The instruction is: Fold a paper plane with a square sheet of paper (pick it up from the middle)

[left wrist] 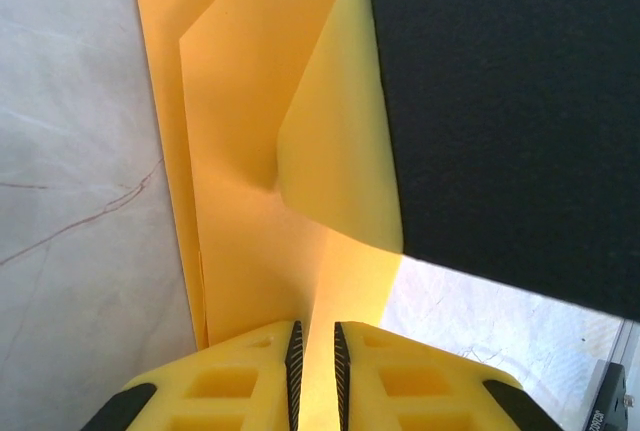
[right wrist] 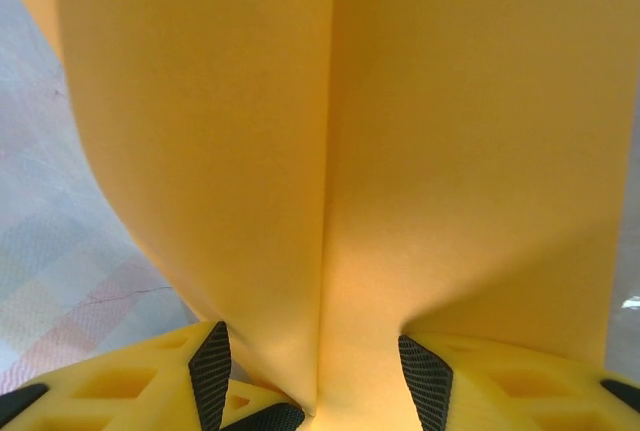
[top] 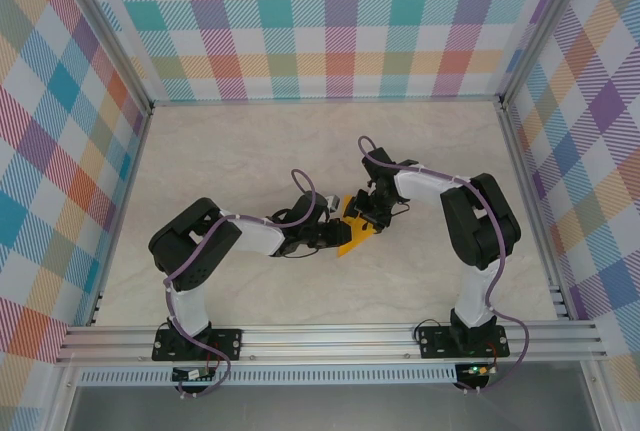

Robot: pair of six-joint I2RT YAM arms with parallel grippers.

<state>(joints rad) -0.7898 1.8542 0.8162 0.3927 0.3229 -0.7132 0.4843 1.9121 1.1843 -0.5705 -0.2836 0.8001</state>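
Note:
The orange-yellow paper [top: 357, 236] lies at the table centre, folded along a centre crease, between both grippers. My left gripper [top: 335, 232] comes from the left; in its wrist view its fingers [left wrist: 240, 386] stand nearly together with a paper layer [left wrist: 250, 151] not yet pinched in the narrow slot at my left gripper [left wrist: 315, 371]. My right gripper [top: 368, 213] reaches from the right. In its wrist view the pads [right wrist: 212, 371] stand wide apart, and the creased paper [right wrist: 330, 151] dips as a V between them at my right gripper [right wrist: 318, 379].
The pale marble tabletop [top: 250, 151] lies all around, walled by checked panels [top: 330, 21]. The right gripper's black body [left wrist: 500, 101] and a yellow finger [left wrist: 335, 151] crowd close over the left gripper. An aluminium rail [top: 330, 336] runs along the near edge.

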